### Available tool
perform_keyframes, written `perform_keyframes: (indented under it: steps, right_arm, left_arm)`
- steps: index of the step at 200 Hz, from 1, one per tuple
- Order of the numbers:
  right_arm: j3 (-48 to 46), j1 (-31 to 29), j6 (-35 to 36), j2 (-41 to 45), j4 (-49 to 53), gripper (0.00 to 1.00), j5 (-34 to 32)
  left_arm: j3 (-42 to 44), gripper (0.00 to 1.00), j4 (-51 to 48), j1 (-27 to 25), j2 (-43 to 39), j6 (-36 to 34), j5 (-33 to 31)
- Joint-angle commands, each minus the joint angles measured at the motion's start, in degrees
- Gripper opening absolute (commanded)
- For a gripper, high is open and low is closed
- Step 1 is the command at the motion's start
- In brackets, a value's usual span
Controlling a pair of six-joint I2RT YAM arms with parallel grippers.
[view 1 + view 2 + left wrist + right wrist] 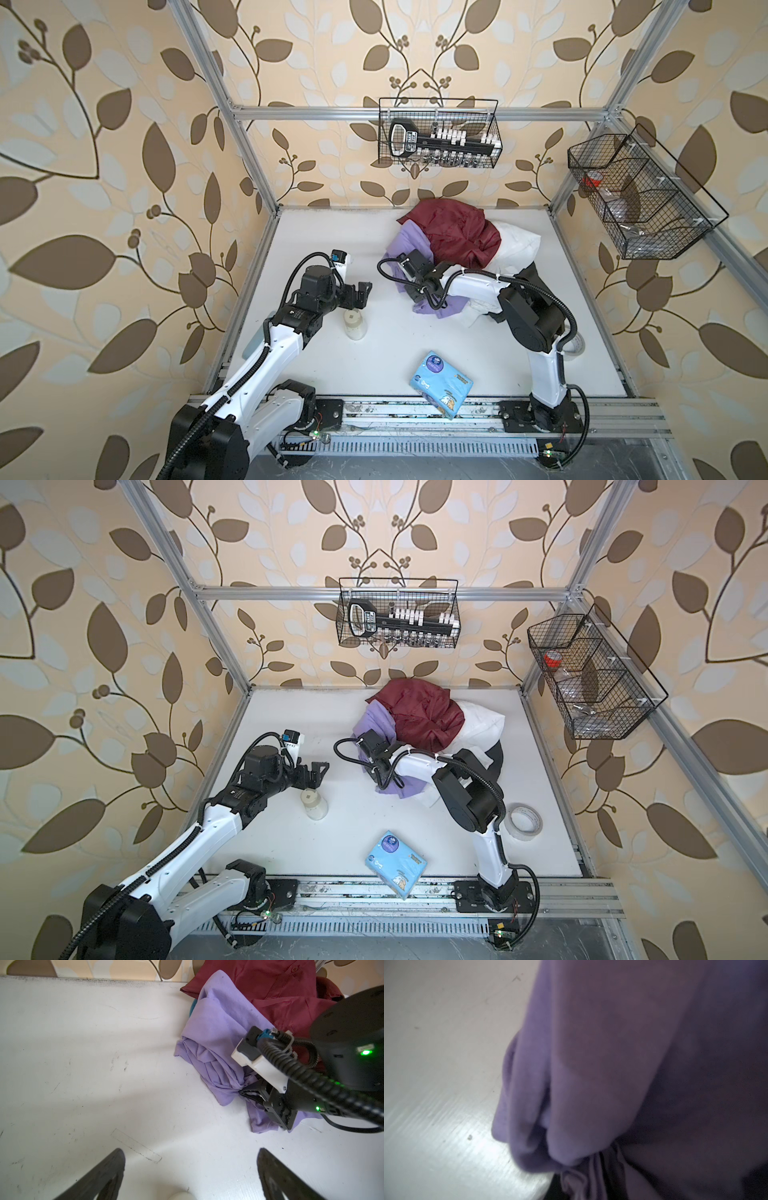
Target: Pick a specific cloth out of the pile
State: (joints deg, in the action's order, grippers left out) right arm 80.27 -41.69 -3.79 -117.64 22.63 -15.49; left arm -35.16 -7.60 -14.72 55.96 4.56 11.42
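On the scuffed white tabletop (332,249): mixed garment pile (453,237) at one o'clock, pale lavender cloth (405,243) along its nine-o'clock side; cream plastic jar (354,326) at nine; light-blue soft packet (441,384) at six; white tape roll (525,820) at four.

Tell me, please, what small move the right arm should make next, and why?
Probably a gentle pull toward the open table. The right claw is shut on a bunched fold of the purple cloth at the pile's edge, and the cloth's far end lies over the dark red garment, so it isn't clear of the pile yet.

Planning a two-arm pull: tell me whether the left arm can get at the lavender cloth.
Probably yes: only bare table lies between the open left fingers and the lavender cloth, which the right fingers pinch.
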Motion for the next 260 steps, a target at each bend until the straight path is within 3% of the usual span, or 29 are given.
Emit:
perform_keyframes:
  steps: [1, 102, 155, 181, 212, 260]
  right_arm:
    - [0.3, 0.0, -0.3, 2.7, 3.4, 0.00, -2.5]
    - [3.3, -0.1, 1.7, 25.4, 3.0, 0.00, -8.6]
    - [7.5, -0.1, 5.3, 32.4, -3.8, 0.00, -6.2]
    - [11.8, -0.1, 6.5, 31.9, -7.9, 0.00, -1.6]
    - [19.2, -0.1, 5.5, 27.8, -12.7, 0.00, 9.1]
    - [33.5, -0.3, 0.1, 13.3, -18.0, 0.00, 27.3]
  left_arm:
    - [-2.1, 0.99, 0.3, -0.7, -0.8, -1.0, -0.8]
    - [-1.9, 0.99, 0.2, -0.9, -1.7, -0.9, -1.2]
    - [-1.6, 0.99, 0.6, -1.1, -2.9, -0.6, -2.4]
    - [-1.6, 0.99, 0.6, -1.2, -3.5, -0.3, -3.2]
    - [-1.0, 0.99, 1.0, -1.2, -5.0, 0.4, -6.1]
    - [0.7, 0.99, 2.4, -1.4, -10.0, 2.4, -13.1]
